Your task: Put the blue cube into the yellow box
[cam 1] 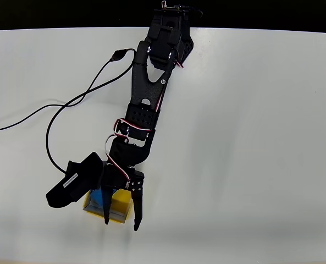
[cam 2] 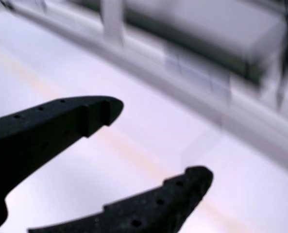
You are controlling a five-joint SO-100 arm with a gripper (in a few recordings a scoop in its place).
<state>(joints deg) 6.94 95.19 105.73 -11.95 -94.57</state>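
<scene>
In the overhead view the black arm (cam 1: 146, 110) sits highest, nearest the lens, and its jaws (cam 1: 121, 224) hang spread apart with nothing between them, directly above the yellow box (cam 1: 120, 208). One fingertip pokes past the box's near edge and the other lies just outside its right-hand wall, over bare white desk (cam 1: 250, 137). The blue cube (cam 1: 98, 196) shows as a small bright-blue patch inside the box, behind and to the left of the jaws and partly hidden under the wrist, so it looks already delivered. The box itself is bright yellow with a pale rim, much larger than the cube. The risk from here, as I judge it, is the withdrawal: a fingertip that dips or swings sideways could catch the thin rim and drag or tip the light box, spilling the cube. In the wrist view the two dark, pitted fingers (cam 2: 56, 121) lie closest, wide apart and empty, with blurred desk and a pale background beyond; the blur suggests motion, which would make a clip on the rim more likely.
</scene>
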